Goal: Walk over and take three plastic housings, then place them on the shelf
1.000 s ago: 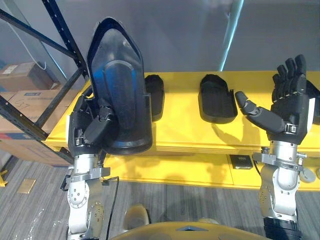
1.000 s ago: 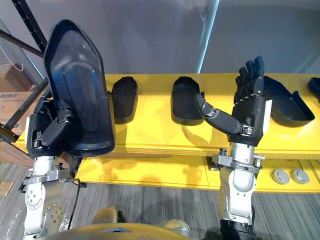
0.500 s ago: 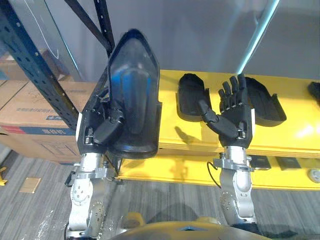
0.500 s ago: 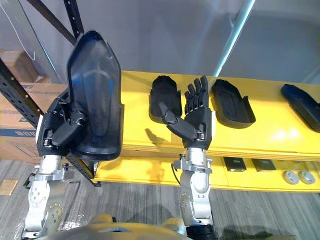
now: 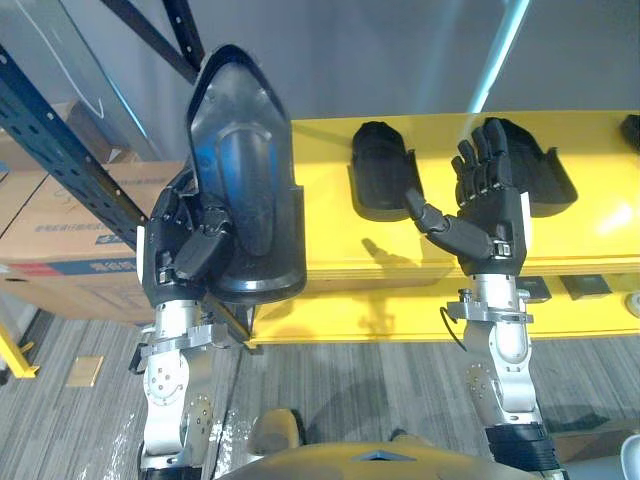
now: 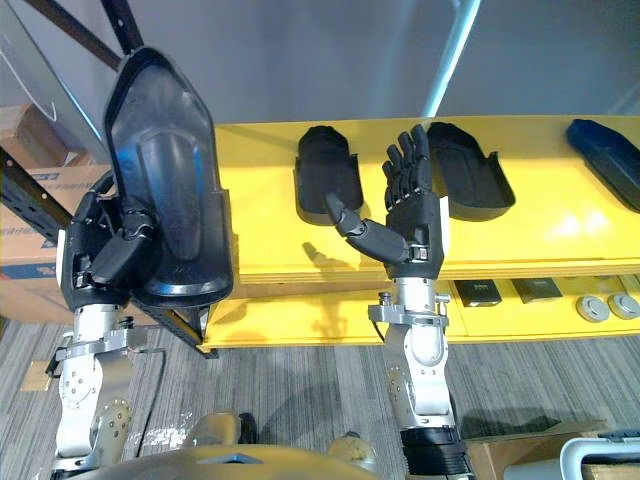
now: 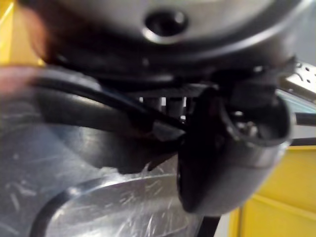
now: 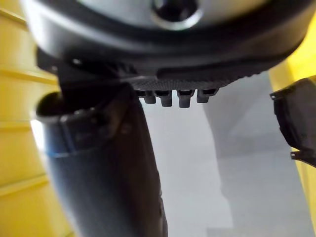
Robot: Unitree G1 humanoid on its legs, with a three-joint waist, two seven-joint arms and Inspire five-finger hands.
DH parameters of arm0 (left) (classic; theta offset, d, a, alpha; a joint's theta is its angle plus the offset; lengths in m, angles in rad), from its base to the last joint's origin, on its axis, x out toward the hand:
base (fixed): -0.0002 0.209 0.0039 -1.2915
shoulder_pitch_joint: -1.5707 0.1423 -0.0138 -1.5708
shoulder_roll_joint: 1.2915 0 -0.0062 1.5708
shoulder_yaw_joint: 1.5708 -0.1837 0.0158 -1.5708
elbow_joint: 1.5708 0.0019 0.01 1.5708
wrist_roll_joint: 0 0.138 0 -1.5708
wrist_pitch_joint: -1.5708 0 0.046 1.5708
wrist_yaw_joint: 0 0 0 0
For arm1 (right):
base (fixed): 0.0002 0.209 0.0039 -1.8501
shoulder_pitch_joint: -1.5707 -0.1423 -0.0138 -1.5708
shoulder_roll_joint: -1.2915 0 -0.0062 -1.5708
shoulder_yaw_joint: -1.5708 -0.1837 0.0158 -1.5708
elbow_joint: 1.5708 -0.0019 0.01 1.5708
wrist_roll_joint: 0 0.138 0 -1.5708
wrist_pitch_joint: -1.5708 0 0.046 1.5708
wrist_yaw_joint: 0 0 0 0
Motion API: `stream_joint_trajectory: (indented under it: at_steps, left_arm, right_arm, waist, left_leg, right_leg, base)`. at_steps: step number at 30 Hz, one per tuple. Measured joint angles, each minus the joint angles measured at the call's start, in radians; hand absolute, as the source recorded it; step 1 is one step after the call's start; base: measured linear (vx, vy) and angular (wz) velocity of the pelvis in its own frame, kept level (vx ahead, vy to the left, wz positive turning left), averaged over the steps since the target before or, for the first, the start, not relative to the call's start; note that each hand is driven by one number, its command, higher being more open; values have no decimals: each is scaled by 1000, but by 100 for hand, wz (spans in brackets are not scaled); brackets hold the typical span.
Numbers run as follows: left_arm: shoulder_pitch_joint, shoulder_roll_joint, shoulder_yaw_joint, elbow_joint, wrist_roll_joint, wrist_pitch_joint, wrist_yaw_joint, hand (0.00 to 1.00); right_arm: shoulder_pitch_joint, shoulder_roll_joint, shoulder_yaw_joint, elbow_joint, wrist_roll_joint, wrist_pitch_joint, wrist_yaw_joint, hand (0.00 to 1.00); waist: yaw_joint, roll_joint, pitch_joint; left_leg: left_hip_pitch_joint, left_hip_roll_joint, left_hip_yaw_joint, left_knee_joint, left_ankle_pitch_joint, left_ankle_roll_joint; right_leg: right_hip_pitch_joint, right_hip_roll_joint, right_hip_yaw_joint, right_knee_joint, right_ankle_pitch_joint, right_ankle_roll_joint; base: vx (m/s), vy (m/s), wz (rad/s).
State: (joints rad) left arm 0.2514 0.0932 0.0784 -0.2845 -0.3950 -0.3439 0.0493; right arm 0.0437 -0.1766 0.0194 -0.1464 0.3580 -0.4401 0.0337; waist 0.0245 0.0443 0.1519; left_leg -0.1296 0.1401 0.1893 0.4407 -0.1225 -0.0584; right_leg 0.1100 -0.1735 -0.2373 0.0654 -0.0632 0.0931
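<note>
Housing (image 5: pixel 242 170) upright in left hand (image 5: pixel 178 252) | right hand (image 5: pixel 488 222) spread, apparently mid-air

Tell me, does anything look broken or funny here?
Nothing looks broken or spilled. The left robot hand holds one black housing upright, and the other housings lie flat on the yellow table. The right robot hand is open and empty.

Four plastic housings (image 6: pixel 165 190) show: three lie on the yellow table (image 6: pixel 265 200), two black and one dark blue, and the fourth stands raised before the table's left end. Two flat black blocks (image 6: pixel 483 292) and two grey discs (image 6: pixel 592 308) sit on the ledge (image 6: pixel 300 322) below the table's top. Two cardboard boxes (image 5: pixel 60 240) stand left of the table.
</note>
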Motion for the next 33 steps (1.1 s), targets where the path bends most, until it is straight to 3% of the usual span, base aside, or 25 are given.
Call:
stream_joint_trajectory:
  at_steps: [5,12,17,27,29,33]
  left_arm:
    - [-54,0,-7,60,76,3,47,0]
    - [-75,41,-4,129,136,119,99,0]
    - [-191,80,-3,249,136,172,143,0]
    - [-429,118,21,539,126,176,295,0]
    - [-464,120,42,579,112,176,323,0]
    - [-578,122,58,647,62,176,343,0]
  right_arm:
    - [-11,-28,-54,-1,3,1,19,100]
    - [97,33,-45,-21,22,16,8,100]
    - [102,35,41,-14,19,41,27,100]
    - [-27,-14,77,67,22,102,74,100]
    - [-57,-53,115,70,48,114,114,100]
    - [-140,-65,175,69,104,124,192,100]
  waist:
    - [-36,6,-4]
    - [-60,-10,-14]
    - [-61,-12,-16]
    - [-90,-3,-14]
    - [-111,10,-4]
    - [-112,32,40]
  left_leg:
    - [92,-54,1,-261,82,-3]
    - [193,-110,28,-495,178,15]
    - [188,-113,25,-523,203,23]
    - [128,-102,52,-513,216,18]
    - [123,-99,59,-511,216,18]
    - [98,-93,72,-493,220,12]
  right_leg:
    - [-24,-27,-9,5,31,12]
    - [-23,-58,-20,-14,50,35]
    - [-37,-53,-28,-17,61,40]
    - [-113,-48,2,-14,78,33]
    - [-133,-48,13,7,76,32]
    - [-193,-53,30,82,51,22]
  base:
    - [-17,5,5]
    - [-32,47,1]
    - [-1,10,3]
    - [-15,8,-7]
    - [-17,5,-10]
    - [-55,-7,-11]
